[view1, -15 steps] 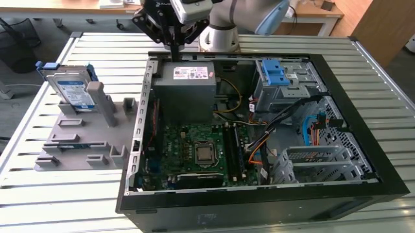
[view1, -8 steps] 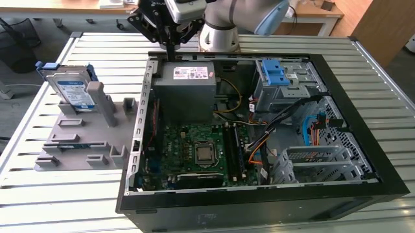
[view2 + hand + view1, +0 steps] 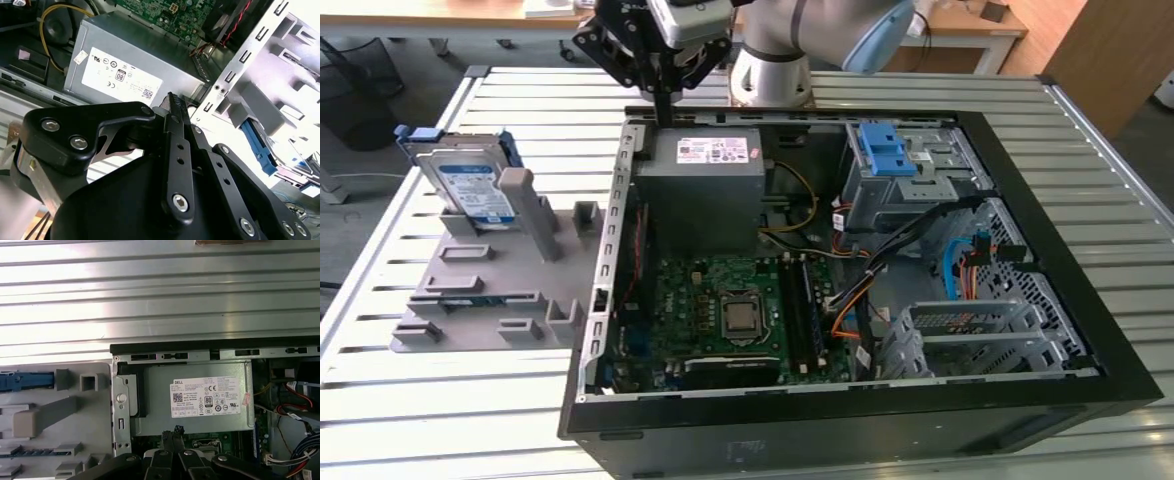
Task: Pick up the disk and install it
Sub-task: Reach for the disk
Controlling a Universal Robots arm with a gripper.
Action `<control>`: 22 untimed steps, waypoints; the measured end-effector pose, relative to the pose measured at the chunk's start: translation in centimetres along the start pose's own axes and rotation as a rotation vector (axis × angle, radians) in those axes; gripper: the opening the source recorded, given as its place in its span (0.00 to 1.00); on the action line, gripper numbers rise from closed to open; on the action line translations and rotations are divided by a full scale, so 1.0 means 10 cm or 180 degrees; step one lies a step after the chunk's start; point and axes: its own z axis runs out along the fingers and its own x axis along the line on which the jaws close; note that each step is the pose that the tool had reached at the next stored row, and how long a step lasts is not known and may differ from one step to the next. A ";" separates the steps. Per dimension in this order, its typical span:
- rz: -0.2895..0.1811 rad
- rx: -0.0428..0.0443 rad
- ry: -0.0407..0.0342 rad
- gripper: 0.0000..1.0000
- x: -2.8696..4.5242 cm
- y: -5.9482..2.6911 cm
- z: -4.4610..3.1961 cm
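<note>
At the exterior view's left the disk (image 3: 464, 183) is seen stood upright in a grey holder (image 3: 480, 290), well apart from the arm; further right the gripper (image 3: 663, 120) is clenched on nothing above the power supply (image 3: 707, 170); the open computer case (image 3: 1067, 260) is spread rightward.

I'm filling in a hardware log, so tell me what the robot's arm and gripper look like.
The arm is built of rounded silver-grey segments with a light blue joint cap. The gripper is matte black, made of flat, angular linkage bars pinned together with silver round-headed screws. It tapers to two slim fingers with small holes along them.
</note>
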 end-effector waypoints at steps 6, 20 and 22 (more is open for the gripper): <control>0.0000 0.0001 0.0010 0.11 0.052 0.009 0.008; 0.0001 0.0001 0.0026 0.11 0.196 0.035 0.026; 0.0001 0.0002 0.0028 0.11 0.222 0.038 0.028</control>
